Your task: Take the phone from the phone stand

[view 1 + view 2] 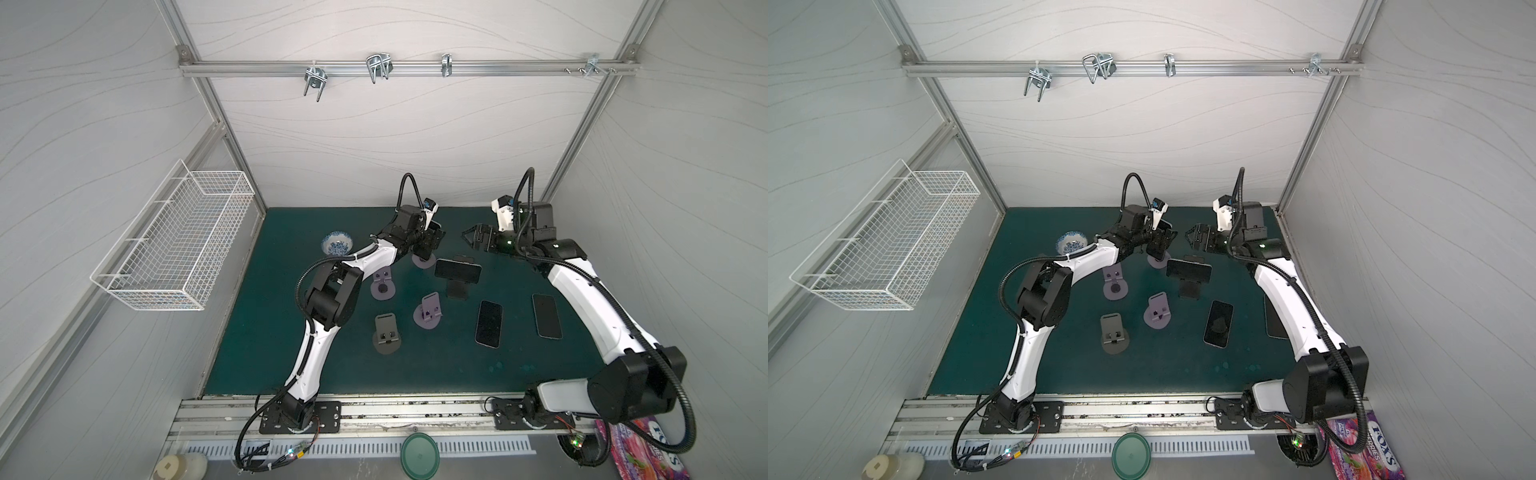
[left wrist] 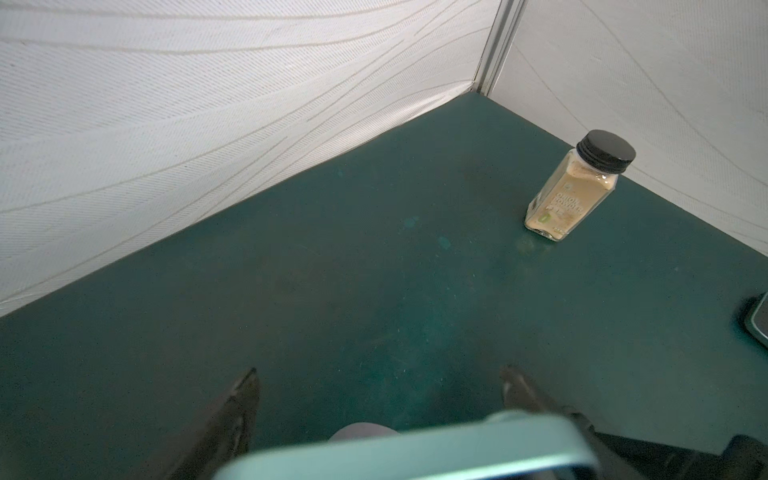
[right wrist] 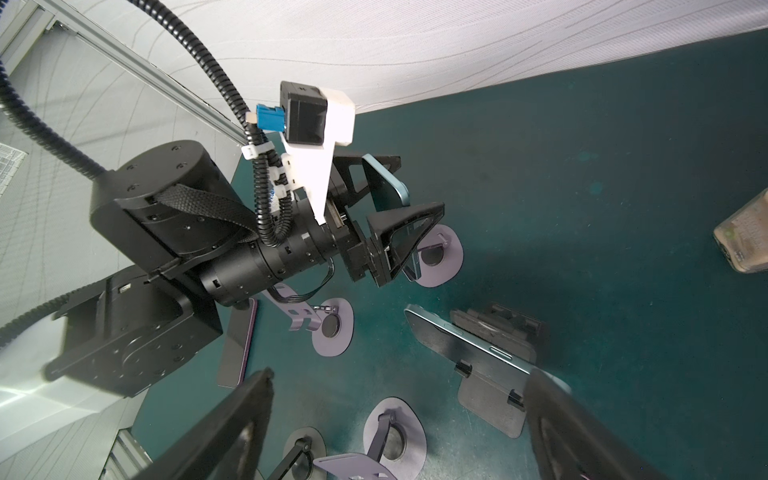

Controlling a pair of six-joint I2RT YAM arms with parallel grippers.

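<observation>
A flat phone point(image 1: 489, 323) and its neighbour point(image 1: 547, 316) lay on the desk point(image 1: 415, 374), probably already done. The left claw point(image 2: 380, 376) stood around a blue phone point(image 2: 415, 453) at the purple stand point(image 3: 446, 253); I could not tell if it gripped. The right claw point(image 3: 401, 372) was open and empty. A third phone point(image 1: 457, 270) was not yet off the black stand point(image 1: 457, 291).

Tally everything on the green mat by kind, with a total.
Phones: 5 (one seen only from the right wrist view)
Phone stands: 5
Bowl: 1
Spice jar: 1
Total: 12
</observation>
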